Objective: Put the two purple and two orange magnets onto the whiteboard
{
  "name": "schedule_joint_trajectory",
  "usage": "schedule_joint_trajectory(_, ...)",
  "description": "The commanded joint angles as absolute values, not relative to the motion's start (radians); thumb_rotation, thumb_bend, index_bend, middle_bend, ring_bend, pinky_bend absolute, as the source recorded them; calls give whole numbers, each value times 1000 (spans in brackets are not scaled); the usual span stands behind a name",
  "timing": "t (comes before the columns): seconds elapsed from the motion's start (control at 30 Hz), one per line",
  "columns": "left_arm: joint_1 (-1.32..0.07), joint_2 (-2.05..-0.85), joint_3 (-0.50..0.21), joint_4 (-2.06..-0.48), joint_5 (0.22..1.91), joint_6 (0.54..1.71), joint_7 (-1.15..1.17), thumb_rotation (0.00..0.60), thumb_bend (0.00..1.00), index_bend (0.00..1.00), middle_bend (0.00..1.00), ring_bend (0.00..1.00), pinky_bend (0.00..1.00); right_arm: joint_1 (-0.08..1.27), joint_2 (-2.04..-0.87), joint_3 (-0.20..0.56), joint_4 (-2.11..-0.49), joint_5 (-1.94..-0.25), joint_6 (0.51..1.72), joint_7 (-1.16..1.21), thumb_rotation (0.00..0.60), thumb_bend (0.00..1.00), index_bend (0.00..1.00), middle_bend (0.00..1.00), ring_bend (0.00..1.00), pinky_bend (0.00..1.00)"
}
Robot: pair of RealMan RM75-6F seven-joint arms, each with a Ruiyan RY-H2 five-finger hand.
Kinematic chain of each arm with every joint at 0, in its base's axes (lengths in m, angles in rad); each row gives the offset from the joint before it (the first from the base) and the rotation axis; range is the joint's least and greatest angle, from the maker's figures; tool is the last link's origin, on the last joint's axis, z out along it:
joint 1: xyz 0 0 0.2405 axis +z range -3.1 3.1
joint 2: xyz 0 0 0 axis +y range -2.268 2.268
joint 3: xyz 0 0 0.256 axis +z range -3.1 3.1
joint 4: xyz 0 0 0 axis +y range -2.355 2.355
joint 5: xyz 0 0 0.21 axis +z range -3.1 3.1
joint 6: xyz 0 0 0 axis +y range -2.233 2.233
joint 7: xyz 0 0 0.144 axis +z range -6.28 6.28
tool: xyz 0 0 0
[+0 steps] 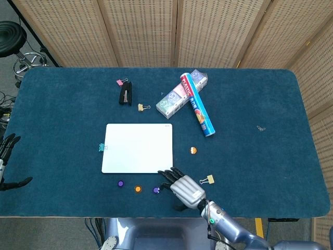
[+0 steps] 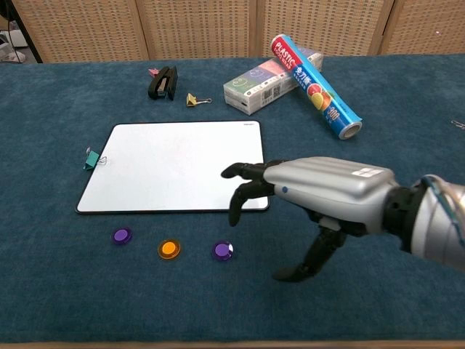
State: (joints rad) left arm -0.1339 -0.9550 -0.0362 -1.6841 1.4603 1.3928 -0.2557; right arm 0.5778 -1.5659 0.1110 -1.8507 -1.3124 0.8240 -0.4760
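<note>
Woven wicker screens [image 1: 171, 31] stand behind a wide table covered in dark blue felt [image 1: 62, 114]. The whiteboard [image 1: 138, 148] lies flat near the front middle, with nothing on it. The right hand [image 2: 320, 193] hangs above the felt at the board's near right corner, released, fingers spread and holding nothing. The left hand [image 1: 6, 161] is at the far left edge, also loose and holding nothing. A plastic wrap roll [image 1: 197, 104] leans on a tissue pack [image 1: 177, 98]. Before the board lie a purple magnet [image 2: 121, 235], an orange magnet [image 2: 168, 249] and a second purple magnet [image 2: 222, 251]; another orange one [image 1: 193, 150] lies right of the board.
</note>
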Motion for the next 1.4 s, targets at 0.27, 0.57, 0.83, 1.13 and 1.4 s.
schedule_joint_trajectory(0.27,-136,-947,-39,-1682,1457,1383,-278,600,0,0,0,0,0,718,-1795,161,-1721,-1103,832,-680,600,266,306,0,0,0)
schedule_joint_trajectory(0.57,-137,-937,-41,-1680,1456,1376,-303,600,0,0,0,0,0,767,-1827,172,-1651,-1057,866,-714,600,279,312,0,0,0)
schedule_joint_trajectory(0.83,-139,-933,-40,-1681,1457,1369,-311,600,0,0,0,0,0,782,-1780,150,-1678,-1032,893,-746,600,279,332,0,0,0)
schedule_joint_trajectory(1.13,-137,-931,-40,-1682,1459,1369,-312,600,0,0,0,0,0,796,-1771,113,-1685,-997,909,-763,600,278,344,0,0,0)
schedule_joint_trajectory(1.4,-138,-930,-41,-1683,1457,1367,-315,600,0,0,0,0,0,809,-1784,102,-1669,-973,917,-751,600,278,349,0,0,0)
